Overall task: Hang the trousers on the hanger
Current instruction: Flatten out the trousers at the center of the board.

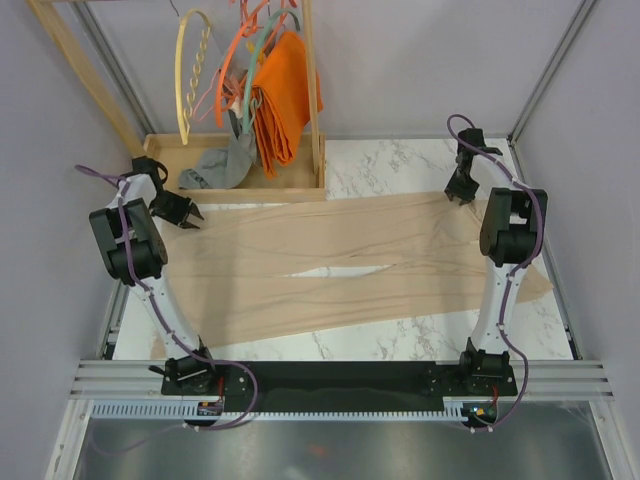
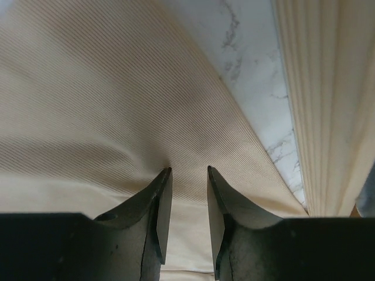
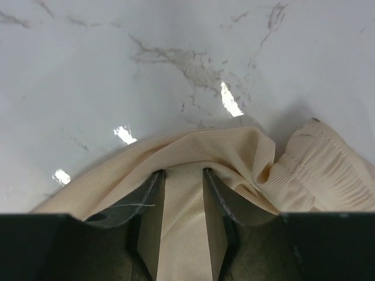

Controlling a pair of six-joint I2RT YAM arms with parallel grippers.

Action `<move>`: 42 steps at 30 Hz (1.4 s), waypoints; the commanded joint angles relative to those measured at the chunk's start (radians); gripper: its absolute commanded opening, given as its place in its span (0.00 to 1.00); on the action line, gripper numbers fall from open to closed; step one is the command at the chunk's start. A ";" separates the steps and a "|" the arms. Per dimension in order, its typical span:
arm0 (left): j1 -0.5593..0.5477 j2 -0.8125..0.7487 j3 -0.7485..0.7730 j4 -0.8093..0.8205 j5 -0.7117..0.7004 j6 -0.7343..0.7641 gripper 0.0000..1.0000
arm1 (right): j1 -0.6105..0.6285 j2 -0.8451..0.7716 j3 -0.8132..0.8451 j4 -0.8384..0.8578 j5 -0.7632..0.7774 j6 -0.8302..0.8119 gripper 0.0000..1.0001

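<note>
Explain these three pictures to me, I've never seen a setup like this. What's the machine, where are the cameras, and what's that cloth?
These are two robot arms bolted at the near edge of a marble table. The wide picture looks down from above and behind them. The other two come from a camera on each wrist, so the dark prongs at the bottom are that arm's own fingers. Beige trousers lie spread across the table. The left gripper pinches the fabric at one end. The right gripper pinches a bunched fold by the gathered waistband at the other. At the back, a wooden rack carries a pale yellow hanger, an orange cloth and a grey garment.
</note>
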 commanded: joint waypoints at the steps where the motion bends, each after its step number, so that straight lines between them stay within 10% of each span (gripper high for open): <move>1: 0.002 0.068 0.091 -0.099 -0.004 -0.028 0.38 | -0.043 0.046 0.037 0.022 0.040 -0.004 0.40; 18: -0.024 0.242 0.418 -0.145 0.039 0.000 0.38 | -0.086 0.115 0.148 0.030 -0.102 -0.074 0.51; 28: -0.024 -0.158 0.002 -0.056 0.044 0.104 0.46 | -0.047 -0.148 -0.038 -0.065 -0.008 -0.059 0.70; 36: -0.022 -0.425 -0.110 -0.111 0.001 0.205 0.53 | -0.029 -0.345 -0.128 -0.123 0.013 -0.041 0.74; 42: -0.022 -0.780 -0.473 -0.145 -0.151 0.100 0.51 | -0.027 -0.414 -0.150 -0.142 -0.134 -0.004 0.72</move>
